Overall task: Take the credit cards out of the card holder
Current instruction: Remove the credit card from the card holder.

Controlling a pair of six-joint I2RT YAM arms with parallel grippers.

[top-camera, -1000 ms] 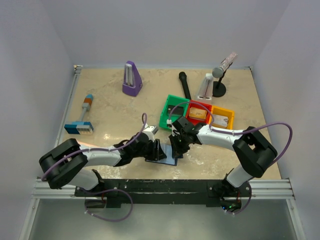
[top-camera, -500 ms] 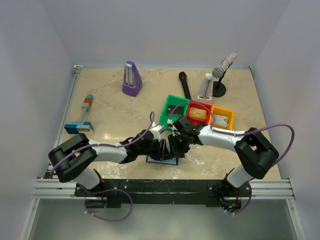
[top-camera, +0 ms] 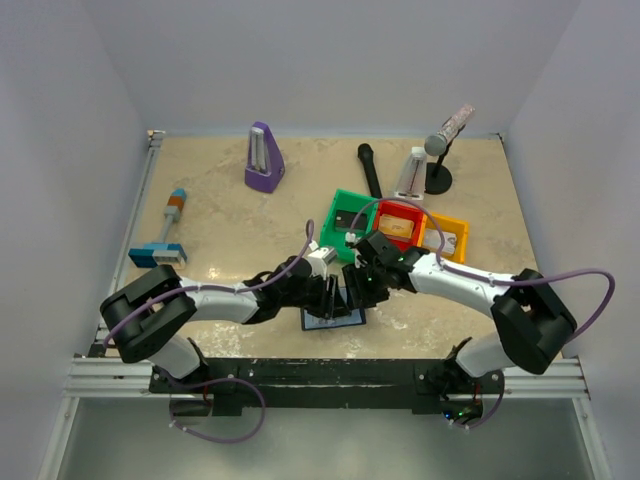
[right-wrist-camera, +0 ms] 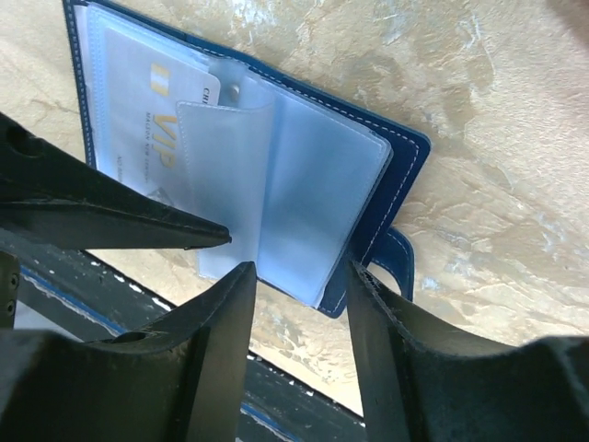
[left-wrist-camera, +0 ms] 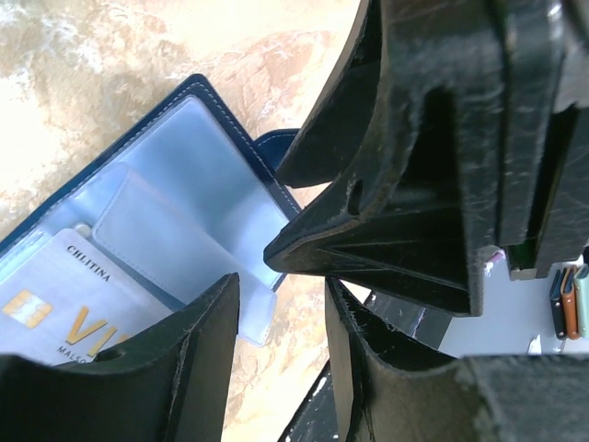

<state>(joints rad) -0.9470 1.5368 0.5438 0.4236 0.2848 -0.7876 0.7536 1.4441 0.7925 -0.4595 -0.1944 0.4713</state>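
The card holder (top-camera: 331, 322) lies open near the table's front edge, navy with pale blue plastic sleeves. It fills the left wrist view (left-wrist-camera: 175, 193) and the right wrist view (right-wrist-camera: 304, 175). A white credit card (right-wrist-camera: 143, 110) with a gold chip and gold "VIP" letters sits inside a sleeve; it also shows in the left wrist view (left-wrist-camera: 64, 304). My left gripper (top-camera: 335, 297) is open and empty just above the holder (left-wrist-camera: 281, 322). My right gripper (top-camera: 358, 292) is open and empty, its jaws over the holder's tab-side edge (right-wrist-camera: 299, 304). The two grippers are nearly touching.
Green (top-camera: 345, 222), red (top-camera: 398, 222) and yellow (top-camera: 448, 236) bins stand just behind the grippers. A purple metronome (top-camera: 263, 158), a black microphone (top-camera: 370, 170), a microphone on a stand (top-camera: 440, 150) and a blue tool (top-camera: 160, 252) lie farther off. The black front rail (top-camera: 330, 375) is close.
The left arm has reached further right and the right gripper has shifted slightly right and back. The holder has slid a little to the right and lies open between them.
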